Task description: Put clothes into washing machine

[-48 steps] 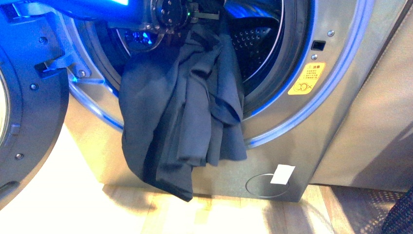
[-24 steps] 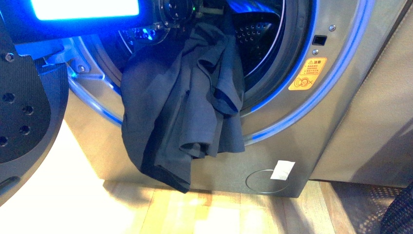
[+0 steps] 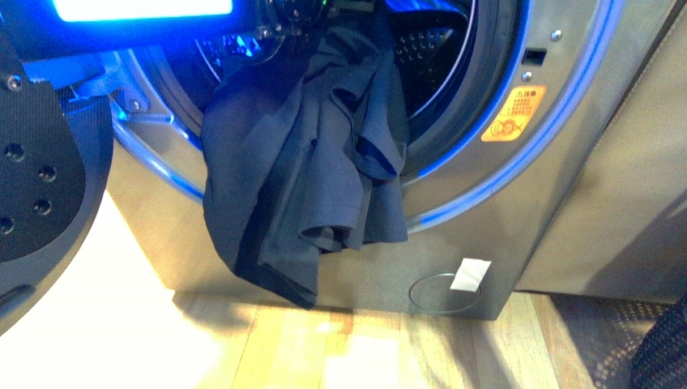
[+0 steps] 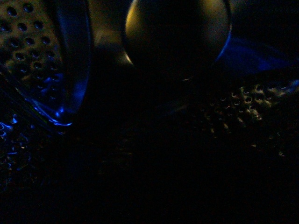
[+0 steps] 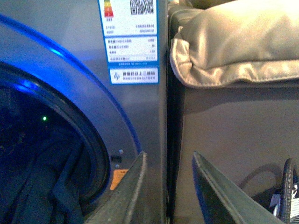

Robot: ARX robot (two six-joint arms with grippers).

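The silver-grey washing machine (image 3: 559,186) stands with its porthole open. The navy clothes (image 3: 292,178) lie draped over the porthole's lower rim: the top end is inside the porthole, but most hangs outside below it, so the task looks barely half done.

The left gripper (image 3: 296,10) is at the top of the porthole, and whether its jaws hold anything cannot be told; the left wrist view is dark. The right gripper (image 5: 170,191), beside the porthole, is spread and empty.

Above the porthole, the blue-white label (image 5: 133,39) carries a QR code. Beside the porthole is the yellow warning sticker (image 3: 513,113). Neither print is readable.
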